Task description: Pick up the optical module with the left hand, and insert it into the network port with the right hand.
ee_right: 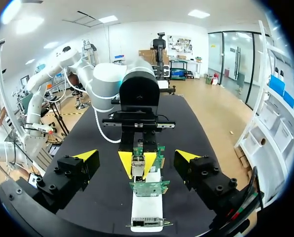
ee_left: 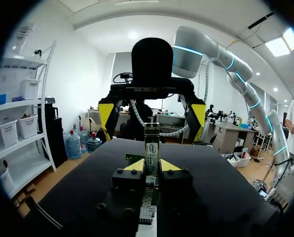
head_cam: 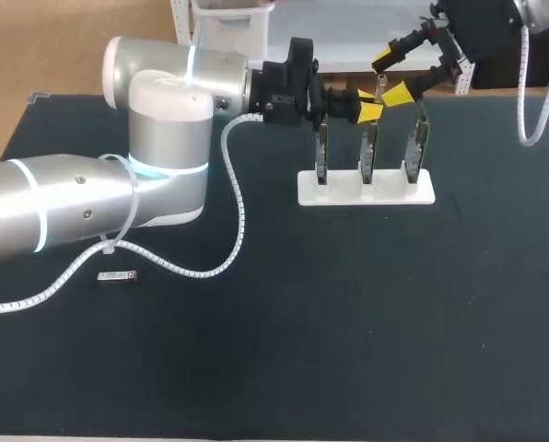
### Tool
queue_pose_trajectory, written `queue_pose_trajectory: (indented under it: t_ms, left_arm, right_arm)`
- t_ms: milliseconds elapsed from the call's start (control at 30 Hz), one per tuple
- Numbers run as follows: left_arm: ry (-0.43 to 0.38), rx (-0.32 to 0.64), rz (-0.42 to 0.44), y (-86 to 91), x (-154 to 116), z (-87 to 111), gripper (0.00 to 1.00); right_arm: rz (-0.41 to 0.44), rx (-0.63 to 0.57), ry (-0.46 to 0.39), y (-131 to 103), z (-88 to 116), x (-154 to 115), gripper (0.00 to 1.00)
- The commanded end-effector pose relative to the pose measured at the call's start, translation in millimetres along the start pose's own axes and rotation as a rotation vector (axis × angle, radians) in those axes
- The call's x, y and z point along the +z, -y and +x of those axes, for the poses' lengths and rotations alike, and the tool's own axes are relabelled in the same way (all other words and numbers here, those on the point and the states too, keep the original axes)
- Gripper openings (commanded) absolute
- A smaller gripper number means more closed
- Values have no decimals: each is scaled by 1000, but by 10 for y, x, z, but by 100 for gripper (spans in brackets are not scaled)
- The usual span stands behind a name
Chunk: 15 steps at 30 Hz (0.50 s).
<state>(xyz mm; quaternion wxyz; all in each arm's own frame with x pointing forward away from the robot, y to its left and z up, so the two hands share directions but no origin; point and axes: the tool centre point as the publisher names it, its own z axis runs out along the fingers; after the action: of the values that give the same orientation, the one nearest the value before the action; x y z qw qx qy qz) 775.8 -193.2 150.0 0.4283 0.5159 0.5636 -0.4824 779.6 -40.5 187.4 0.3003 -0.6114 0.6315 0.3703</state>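
Left wrist view: optical module [ee_left: 152,145] held upright, pinched between fingers of left gripper [ee_left: 152,167], near top of middle network card [head_cam: 368,152]. Right gripper [ee_right: 137,157] spread wide, empty, facing module. Handover judged in hand; next, right fingers to be closed on module's free end. Label noted on module; print not legible.

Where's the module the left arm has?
The module stands upright in the left jaws, shut on it; in the head view that is upper middle, over the rack's middle board.
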Motion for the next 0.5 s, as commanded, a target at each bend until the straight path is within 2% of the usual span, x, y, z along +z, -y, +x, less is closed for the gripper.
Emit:
queue_pose_trajectory:
  t_ms: [33,400,433,467,500]
  left_arm:
    - [-5,-3,-2,10,-5,-12,0]
    - [-5,-3,-2,10,-5,-12,0]
    - [-5,-3,-2,10,-5,-12,0]
    - [-5,-3,-2,10,-5,-12,0]
    - [-5,-3,-2,10,-5,-12,0]
  right_arm:
    - [12,0,2,-2,-3,10,100]
    - [23,2,-3,-12,3,24,100]
    - [26,2,-4,-11,5,24,85]
    - [29,2,-5,-11,7,24,47]
    - [30,2,-3,-10,7,24,31]
